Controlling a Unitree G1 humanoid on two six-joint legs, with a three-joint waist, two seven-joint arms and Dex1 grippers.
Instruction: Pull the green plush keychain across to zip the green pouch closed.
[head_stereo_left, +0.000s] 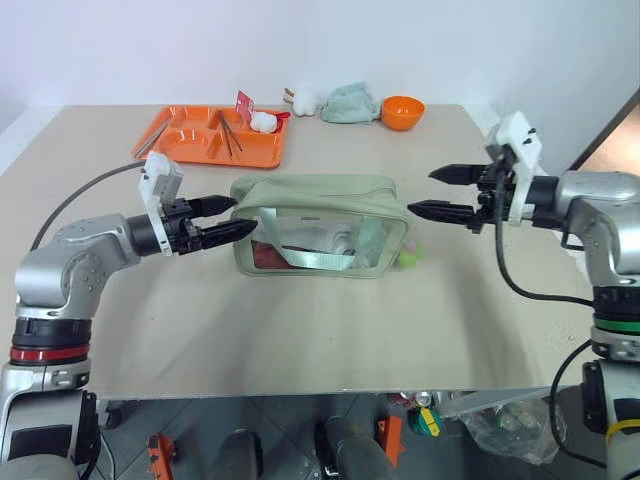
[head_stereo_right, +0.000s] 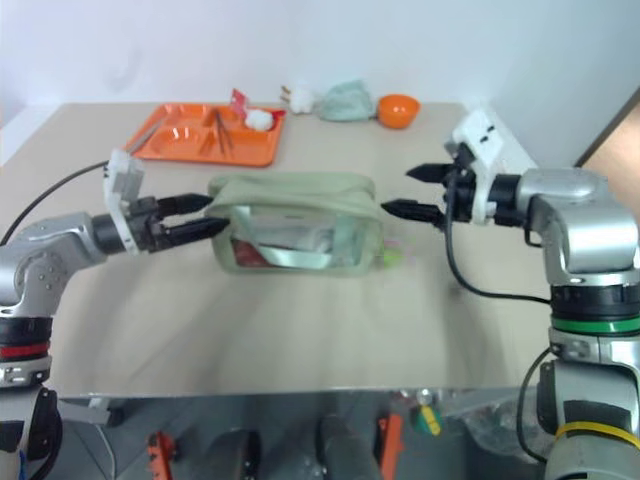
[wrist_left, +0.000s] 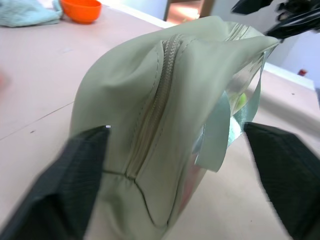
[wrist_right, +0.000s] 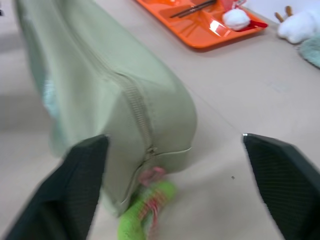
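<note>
Zipped pouch on the beige counter, both grippers spread wide and holding nothing.

The green pouch sat mid-counter between the left gripper and right gripper. The green plush keychain lay at its right end. Behind, by the white wall, were an orange tray, an orange bowl and a teal cloth.

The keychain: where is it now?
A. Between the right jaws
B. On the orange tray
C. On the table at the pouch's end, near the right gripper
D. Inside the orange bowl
C: the keychain hangs from the pouch end onto the table, free of the open right gripper.
</note>
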